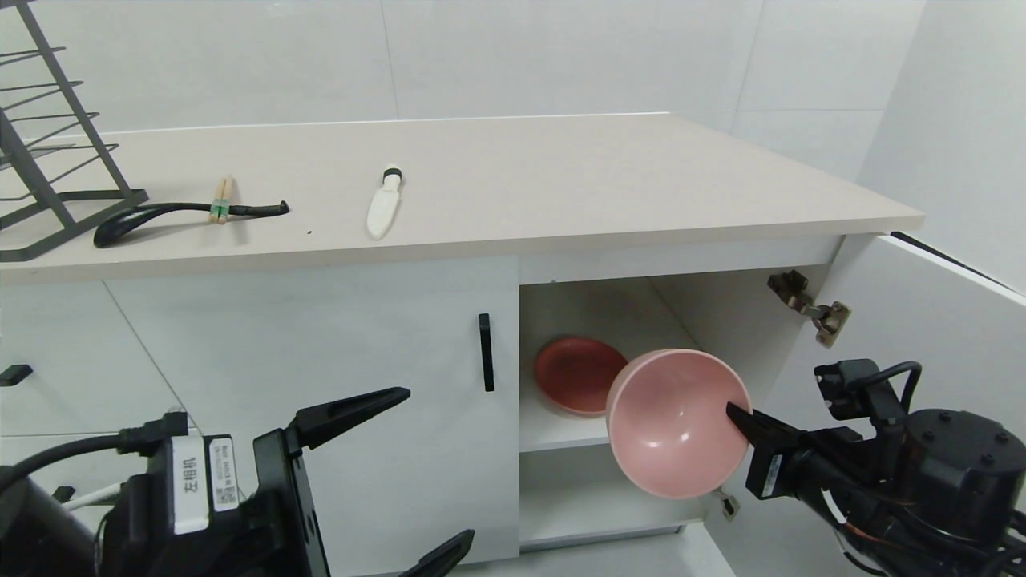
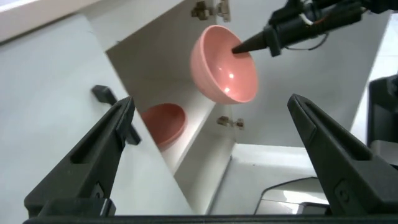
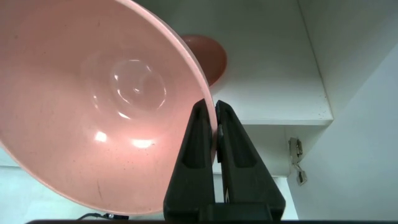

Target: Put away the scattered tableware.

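Much is left to do: at the left of the bench (image 1: 561, 176), by a wire rack (image 1: 48, 160), a black spoon (image 1: 160, 215), chopsticks (image 1: 221, 200) and a white knife (image 1: 385, 204) lie unstowed, while the left gripper (image 1: 437, 465) hangs low before the closed cupboard door (image 1: 321, 361), spread wide and empty. Further right a red dish (image 1: 577, 373) already sits on the open cupboard's shelf (image 1: 561, 431), and the right gripper (image 1: 741, 421), clamped on the rim of the pink bowl (image 1: 673, 421), holds it tilted just outside that opening. The bench top is pale and matte, against white wall tiles (image 1: 561, 56).
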Robot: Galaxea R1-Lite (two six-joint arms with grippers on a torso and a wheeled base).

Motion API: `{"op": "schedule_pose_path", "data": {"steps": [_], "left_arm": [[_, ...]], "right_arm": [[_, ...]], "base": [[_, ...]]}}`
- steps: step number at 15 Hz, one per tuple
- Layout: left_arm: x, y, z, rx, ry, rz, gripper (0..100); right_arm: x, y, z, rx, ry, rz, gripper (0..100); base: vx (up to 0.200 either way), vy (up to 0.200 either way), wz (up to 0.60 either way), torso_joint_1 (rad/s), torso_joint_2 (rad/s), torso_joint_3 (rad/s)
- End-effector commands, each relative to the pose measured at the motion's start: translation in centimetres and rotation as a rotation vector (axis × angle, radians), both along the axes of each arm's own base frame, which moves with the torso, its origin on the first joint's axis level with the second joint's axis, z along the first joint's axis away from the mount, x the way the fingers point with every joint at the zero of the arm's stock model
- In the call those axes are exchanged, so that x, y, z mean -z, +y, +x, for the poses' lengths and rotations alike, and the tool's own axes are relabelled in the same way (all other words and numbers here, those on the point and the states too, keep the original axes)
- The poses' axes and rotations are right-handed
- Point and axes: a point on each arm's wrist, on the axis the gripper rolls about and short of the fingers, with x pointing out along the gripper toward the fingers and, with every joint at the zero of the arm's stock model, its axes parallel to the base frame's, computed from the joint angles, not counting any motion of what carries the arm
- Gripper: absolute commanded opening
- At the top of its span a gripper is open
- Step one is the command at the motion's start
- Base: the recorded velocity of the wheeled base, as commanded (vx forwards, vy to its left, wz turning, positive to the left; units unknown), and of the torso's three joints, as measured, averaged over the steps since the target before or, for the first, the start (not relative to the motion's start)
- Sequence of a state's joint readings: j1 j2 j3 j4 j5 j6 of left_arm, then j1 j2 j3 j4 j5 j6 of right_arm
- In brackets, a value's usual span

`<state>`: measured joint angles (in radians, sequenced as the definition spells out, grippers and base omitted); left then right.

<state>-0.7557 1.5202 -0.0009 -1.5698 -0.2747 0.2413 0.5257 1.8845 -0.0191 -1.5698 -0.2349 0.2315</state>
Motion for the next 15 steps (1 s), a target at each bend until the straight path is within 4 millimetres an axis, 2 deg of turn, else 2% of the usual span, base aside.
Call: {"op": "schedule_pose_path", "data": {"steps": [1,4,6,8,10,13,14,15], "left_arm": [[-0.1,0.4,0.3,-0.029,-0.003,-0.005,100],[-0.4,0.6,0.1,-0.050,-0.012,-0.019,100],[-1.5,1.6,-0.8,-0.095,-0.014,-0.084,100],[-1.8,2.3,-1.9,-0.079,0.011,-0.077,100],[-1.7,2.5,-2.1,-0.079,0.026,-0.070,100],[-1.6,2.6,-2.0,-0.090,0.030,-0.066,100],[-1.6,2.6,-2.0,-0.090,0.030,-0.066,100],[-1.7,2.6,-2.0,-0.091,0.029,-0.067,100]], "right_arm": [[0.2,0.0,0.0,0.000,0.008,-0.003,0],[0.5,0.1,0.0,-0.002,0.023,-0.012,0],[0.8,0.1,0.1,-0.002,0.036,-0.021,0],[1.0,0.2,0.4,0.001,0.039,-0.022,0],[1.0,0.4,0.7,0.000,0.033,-0.016,0],[2.9,1.3,2.9,0.003,0.068,-0.039,0],[2.9,1.3,2.9,0.003,0.068,-0.039,0],[3.9,2.1,4.3,-0.017,0.072,-0.034,0]], "base": [[0.000,0.000,0.00,0.000,0.00,0.000],[0.000,0.000,0.00,0.000,0.00,0.000],[0.000,0.000,0.00,0.000,0.00,0.000],[0.000,0.000,0.00,0.000,0.00,0.000],[0.000,0.000,0.00,0.000,0.00,0.000],[0.000,0.000,0.00,0.000,0.00,0.000],[0.000,0.000,0.00,0.000,0.00,0.000],[0.000,0.000,0.00,0.000,0.00,0.000]]}}
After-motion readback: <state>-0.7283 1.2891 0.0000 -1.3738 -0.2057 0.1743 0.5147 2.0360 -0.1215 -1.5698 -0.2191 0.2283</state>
